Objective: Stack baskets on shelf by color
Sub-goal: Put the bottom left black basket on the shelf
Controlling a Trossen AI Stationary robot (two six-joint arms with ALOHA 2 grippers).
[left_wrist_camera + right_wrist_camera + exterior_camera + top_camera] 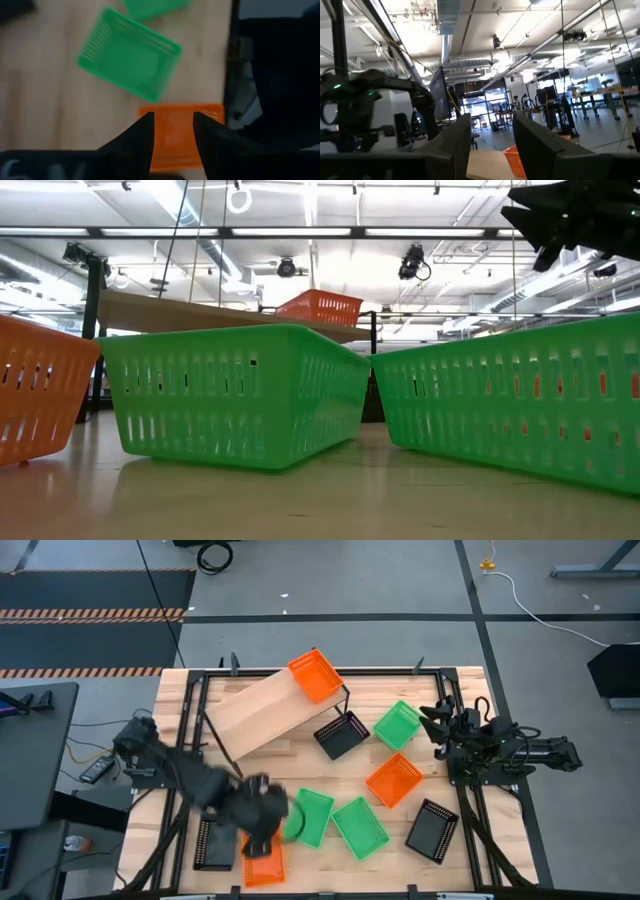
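From above I count eight baskets: three orange, three green, two black fully plain, plus a third black one [213, 845] at the near left, partly under my left arm, which makes nine. One orange basket [315, 675] sits on the far end of the shelf [262, 710], whose board lies skewed across the far left of the table [300, 755]. A black basket [341, 735] lies just beside that end on the tabletop, a green one [397, 725] next to it, an orange one [394, 781] nearer, another black [433, 830] at the near right, and two green ones [308, 817] [359, 827] side by side near the middle. The third orange basket [264, 862] is partly hidden beneath my left gripper [172, 131]; through the wrist camera it shows directly below and between my two fingers, which stand apart with a gap and hold nothing; I cannot tell whether they touch it. My right gripper [491, 131] is raised at the right edge of the table, fingers parted and empty, looking across the room. In the level view the two green baskets fill the frame, and the right one is cut off.
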